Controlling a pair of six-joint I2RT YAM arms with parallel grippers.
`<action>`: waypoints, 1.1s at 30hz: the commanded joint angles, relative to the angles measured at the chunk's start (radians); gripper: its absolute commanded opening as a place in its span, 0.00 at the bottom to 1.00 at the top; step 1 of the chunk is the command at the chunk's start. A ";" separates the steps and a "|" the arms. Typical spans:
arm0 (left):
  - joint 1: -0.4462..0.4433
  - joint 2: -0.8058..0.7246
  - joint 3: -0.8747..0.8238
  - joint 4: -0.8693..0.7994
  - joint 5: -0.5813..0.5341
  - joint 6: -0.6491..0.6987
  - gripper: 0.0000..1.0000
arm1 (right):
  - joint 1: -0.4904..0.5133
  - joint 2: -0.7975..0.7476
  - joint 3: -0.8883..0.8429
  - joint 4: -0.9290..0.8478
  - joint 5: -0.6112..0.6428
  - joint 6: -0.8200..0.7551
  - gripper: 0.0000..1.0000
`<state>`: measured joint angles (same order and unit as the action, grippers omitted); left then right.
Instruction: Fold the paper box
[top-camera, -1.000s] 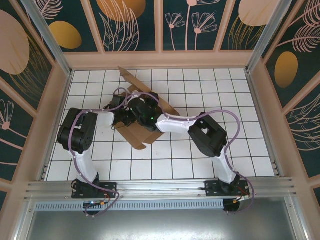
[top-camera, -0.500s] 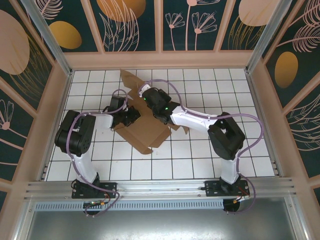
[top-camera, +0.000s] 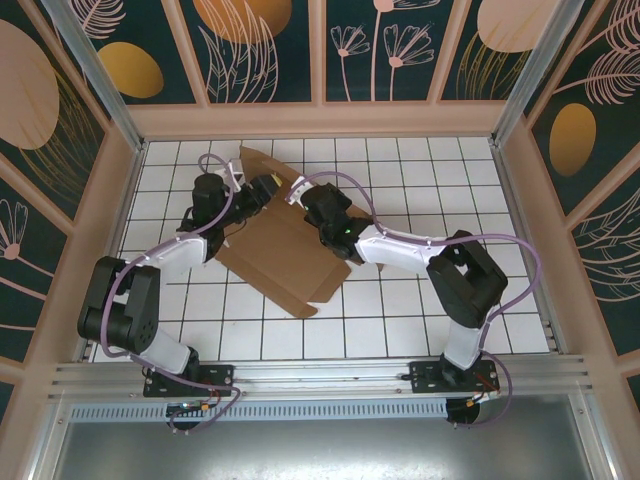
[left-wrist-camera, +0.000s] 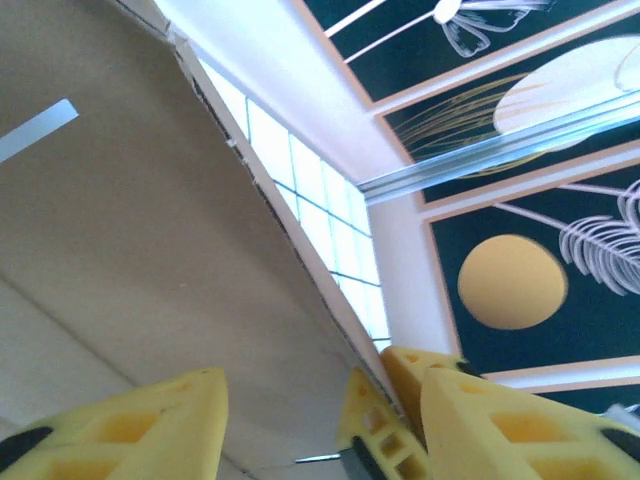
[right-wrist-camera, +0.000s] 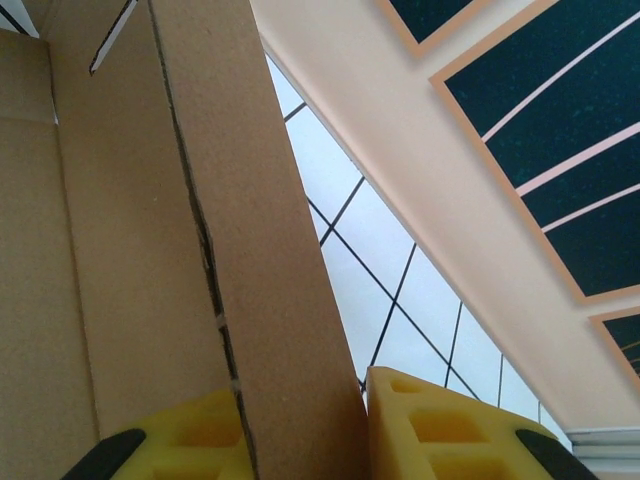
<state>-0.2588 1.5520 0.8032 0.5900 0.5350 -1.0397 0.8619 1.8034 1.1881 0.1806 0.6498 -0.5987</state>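
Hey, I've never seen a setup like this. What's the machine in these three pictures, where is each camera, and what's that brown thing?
These are two robot arms bolted at the table's near edge. The overhead picture looks down on both: the left arm and right arm reach over a white gridded table to the paper box, a brown cardboard sheet lying mostly flat with its far flap raised. The other two pictures come from cameras on the wrists; the yellow blocks are the fingers. The right gripper pinches an upright flap. The left gripper has its jaws apart around a cardboard edge, seemingly not clamping it.
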 joint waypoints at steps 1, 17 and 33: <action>0.007 0.027 -0.008 0.125 0.060 -0.110 0.52 | 0.003 -0.003 -0.034 -0.011 -0.006 -0.015 0.25; 0.006 0.150 0.144 0.098 0.082 -0.204 0.61 | 0.040 -0.001 -0.056 0.026 0.013 -0.056 0.24; 0.005 0.248 0.219 -0.026 0.021 -0.183 0.26 | 0.049 -0.048 -0.075 0.026 -0.012 -0.061 0.22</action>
<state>-0.2565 1.7897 0.9791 0.5900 0.5941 -1.2350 0.8974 1.7885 1.1446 0.2382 0.6758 -0.6758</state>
